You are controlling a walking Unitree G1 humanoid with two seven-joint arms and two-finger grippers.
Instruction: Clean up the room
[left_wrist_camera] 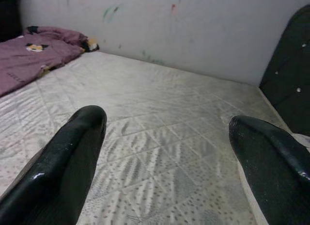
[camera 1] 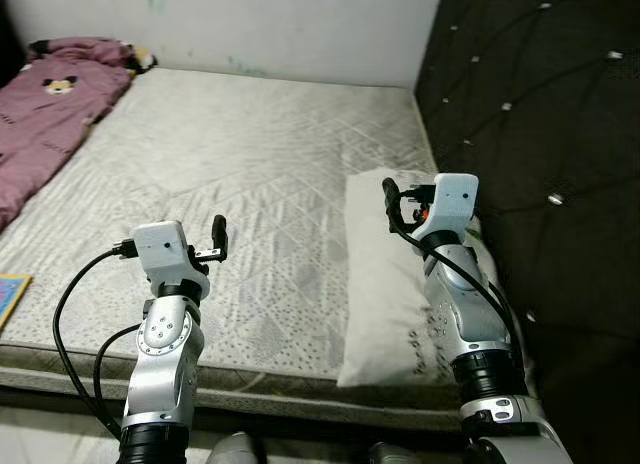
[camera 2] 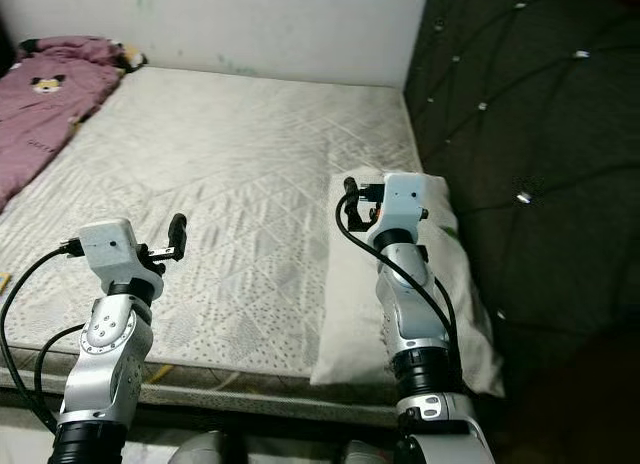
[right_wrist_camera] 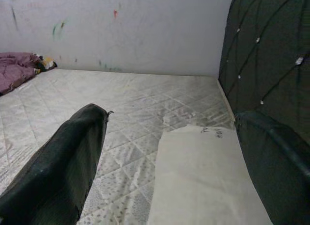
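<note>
1. Bare white quilted mattress [camera 1: 220, 174] takes up most of the head views, running back to a white painted wall [camera 1: 300, 24] with small green and red marks.
2. Black tufted padded headboard [camera 1: 540, 114] stands along the mattress's right side.
3. White rectangular pillow [camera 1: 385, 284] lies flat on the right part of the mattress, just beside the headboard, its near end reaching the mattress's front edge; small dark writing on its fabric, too small to read.
4. Crumpled purple blanket with a cartoon mouse print [camera 1: 50, 114] lies at the far left of the mattress, reaching the back corner by the wall.
5. Small dark-and-yellow item [camera 1: 140, 56] sits at that back corner, touching the blanket; cannot tell what it is.
6. Corner of a blue-and-yellow flat item [camera 1: 10, 294] shows at the left edge, near the front of the mattress.
7. Left gripper [left_wrist_camera: 167, 152] is raised over the front left part of the mattress, fingers spread apart, nothing between them.
8. Right gripper [right_wrist_camera: 179, 162] is raised above the pillow, fingers spread apart, nothing held; pillow lies under and ahead of it.
9. Black cables [camera 1: 75, 314] loop from the left silver arm.
</note>
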